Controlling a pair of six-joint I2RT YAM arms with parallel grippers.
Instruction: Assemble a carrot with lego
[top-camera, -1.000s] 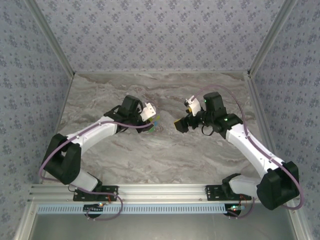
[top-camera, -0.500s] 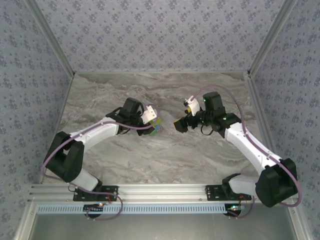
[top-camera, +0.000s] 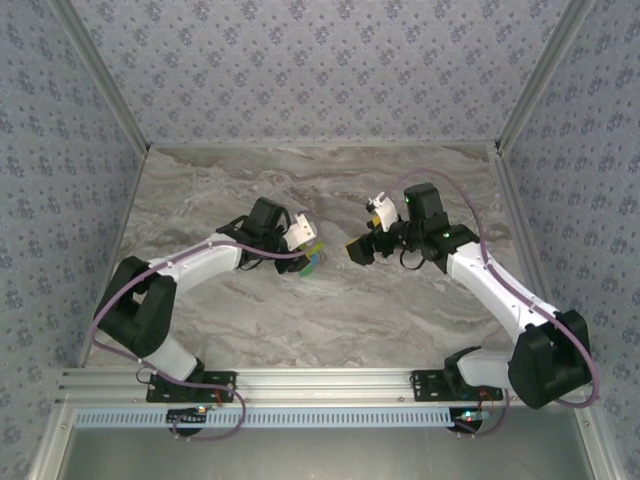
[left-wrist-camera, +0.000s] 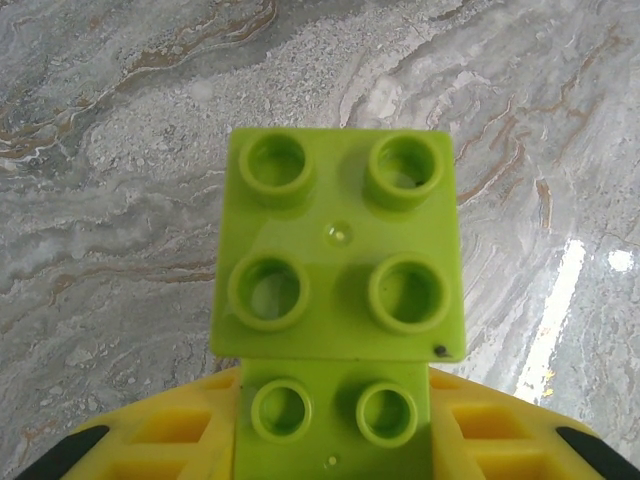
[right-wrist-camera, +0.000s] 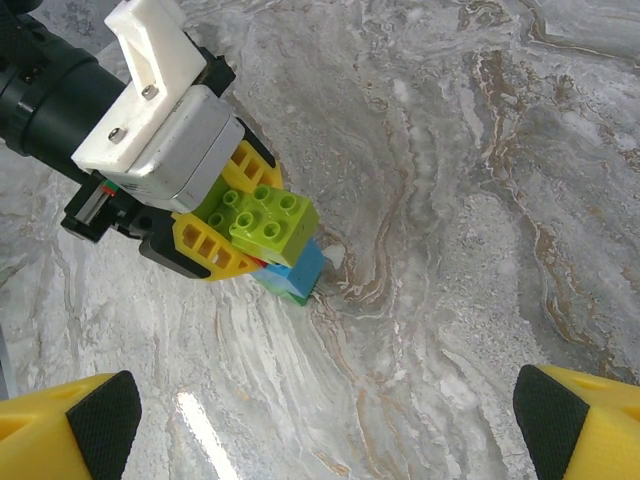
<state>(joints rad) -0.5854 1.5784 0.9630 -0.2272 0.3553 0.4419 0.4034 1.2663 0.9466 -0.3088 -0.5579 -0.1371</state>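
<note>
Left pincer (top-camera: 306, 249) with carrot (top-camera: 314, 255) slightly rightward over marbled table (top-camera: 330, 310), patterned walls (top-camera: 320, 70).

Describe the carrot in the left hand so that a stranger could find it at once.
On the marble table, follow the left arm to the yellow-fingered left hand near the middle. The carrot is the small brick stack pinched there: lime-green studded top, blue and green below; the right hand opposite is empty.

Bright, sharp views; glare streaks the table (left-wrist-camera: 575, 290).
</note>
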